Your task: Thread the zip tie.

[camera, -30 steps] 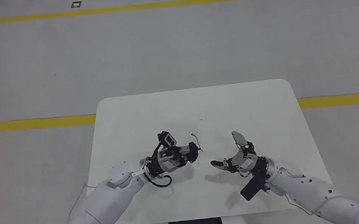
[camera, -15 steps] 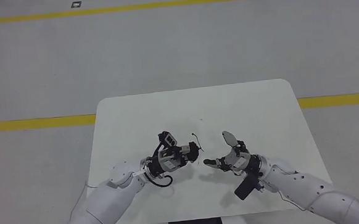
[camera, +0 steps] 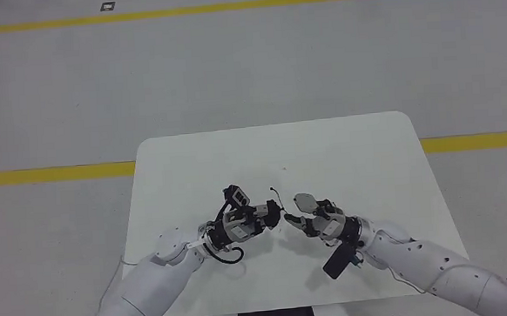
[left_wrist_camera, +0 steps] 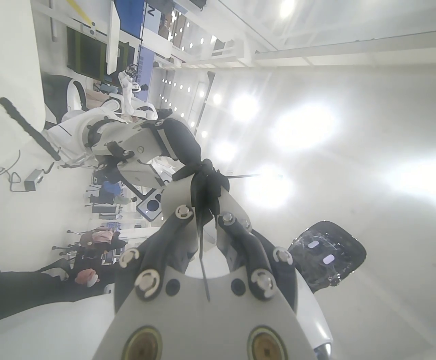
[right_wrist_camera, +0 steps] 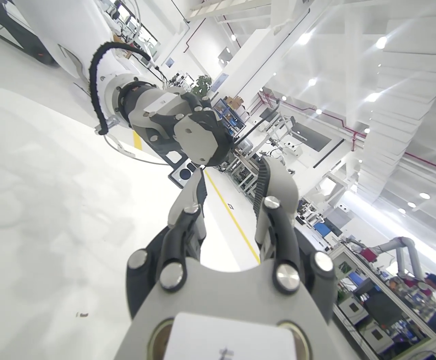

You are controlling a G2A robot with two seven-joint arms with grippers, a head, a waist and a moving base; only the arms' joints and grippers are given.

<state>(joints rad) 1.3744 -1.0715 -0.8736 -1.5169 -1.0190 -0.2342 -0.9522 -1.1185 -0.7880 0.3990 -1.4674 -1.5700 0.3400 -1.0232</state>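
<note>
The left gripper (camera: 270, 214) is clamped on the zip tie (left_wrist_camera: 203, 235), held above the table (camera: 366, 151) near its front middle. The strap runs between the fingers and a thin tail (right_wrist_camera: 250, 130) pokes out past the tips. The right gripper (camera: 297, 210) sits just beside it with its fingers partly open and nothing between them.

The step in hand looks like taking the tail with the right gripper. To do it well, the open fingers should straddle the tail and pinch close to its tip, so the thin strap cannot bend away. The left should keep its firm hold, and the tail should line up squarely with the head's slot before any push.

The head is lost in a dark bunch at the left fingertips. Ceiling glare washes out the tail's far end in the left wrist view. From above the tie is only a fine curl, so whether a loop is formed cannot be told
</note>
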